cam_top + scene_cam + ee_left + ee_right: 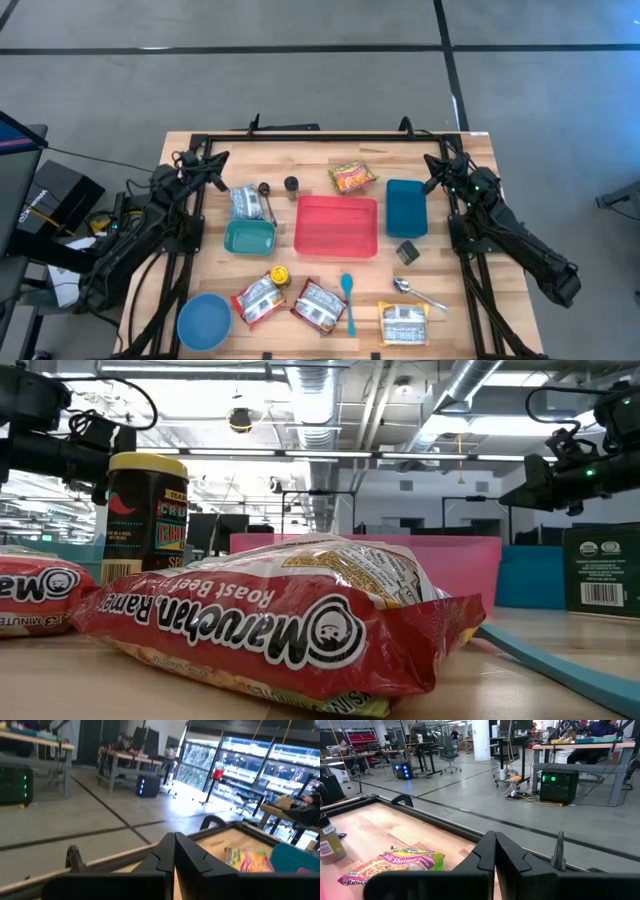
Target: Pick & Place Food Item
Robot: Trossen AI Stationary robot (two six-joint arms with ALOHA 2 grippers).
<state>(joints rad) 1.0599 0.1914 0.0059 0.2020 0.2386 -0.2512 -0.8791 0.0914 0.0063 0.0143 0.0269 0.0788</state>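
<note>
Several ramen packets lie flat on the wooden table: a yellow-orange one [353, 177] at the far middle, two red ones [258, 299] [319, 305] near the front edge, and a yellow one [404, 324] at the front right. In the low view a red packet [290, 625] fills the foreground. A red tray [337, 226] sits mid-table. My left gripper [215, 160] [174, 840] is shut and level over the far left corner. Over the far right corner my right gripper [437, 160] [495, 840] is also shut and level. Neither holds anything.
A blue bin [407, 208] stands right of the tray and a teal bin [249, 238] left of it. A blue bowl [204, 322] sits at the front left. A silver packet [246, 203], spice jars [291, 184] [280, 274], a teal spoon [348, 300], a metal spoon [418, 293] and a dark box [408, 252] lie about.
</note>
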